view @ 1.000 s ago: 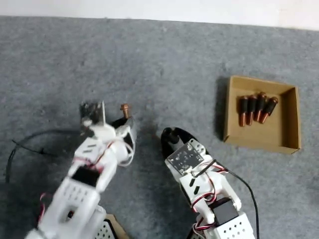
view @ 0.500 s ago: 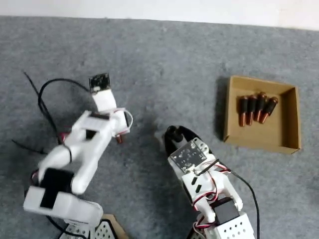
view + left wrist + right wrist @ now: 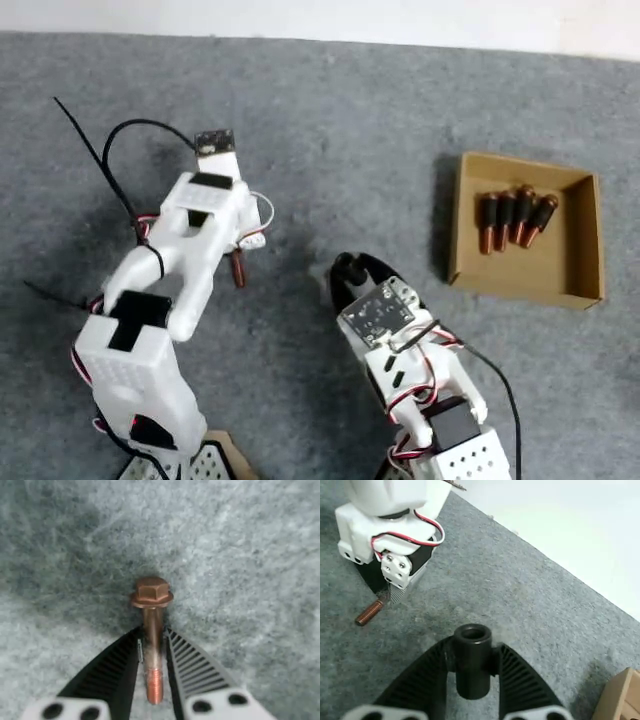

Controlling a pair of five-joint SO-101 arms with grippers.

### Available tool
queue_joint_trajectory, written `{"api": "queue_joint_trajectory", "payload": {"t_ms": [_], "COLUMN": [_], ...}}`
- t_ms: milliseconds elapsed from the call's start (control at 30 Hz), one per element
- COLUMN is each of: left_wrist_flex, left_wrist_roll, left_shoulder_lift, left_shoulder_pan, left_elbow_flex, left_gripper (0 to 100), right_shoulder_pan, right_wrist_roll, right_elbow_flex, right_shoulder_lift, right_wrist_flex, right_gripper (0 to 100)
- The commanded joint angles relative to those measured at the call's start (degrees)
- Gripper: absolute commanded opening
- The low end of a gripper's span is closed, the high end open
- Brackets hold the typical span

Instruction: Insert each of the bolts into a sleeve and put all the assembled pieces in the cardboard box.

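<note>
Copper-coloured and hex-headed, the bolt is pinched by its shank between the fingers of my left gripper, low over the grey mat. Whether its threaded tip touches the mat I cannot tell. My right gripper is pressed onto the black sleeve, whose open bore faces up. Bolt and sleeve are near each other in the middle of the mat but apart, so this pair is not yet joined. Off to my right, well clear of both grippers, the cardboard box already holds four assembled pieces lying side by side against its far wall. By my reckoning most of the job is done. What is left is to line the bolt up with the bore, push it home, and carry that piece over to the box.
</note>
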Motion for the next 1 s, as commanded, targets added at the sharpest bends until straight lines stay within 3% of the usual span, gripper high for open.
{"api": "queue_joint_trajectory", "payload": {"t_ms": [0,967], "left_wrist_flex": [2.2,6.24], "left_wrist_roll": [0.09,0.18], "left_shoulder_lift": [1.89,3.12], "left_shoulder_pan": [-0.84,-0.75], "left_elbow_flex": [-1.36,-1.45], "left_gripper": [0,0], "right_shoulder_pan": [0.75,0.75], "right_wrist_roll": [0.53,0.53], "right_elbow_flex": [7.87,7.78], "right_shoulder_lift": [-0.4,-0.4], "right_wrist_flex": [-0.4,-0.4], "right_gripper": [0.5,0.5]}}
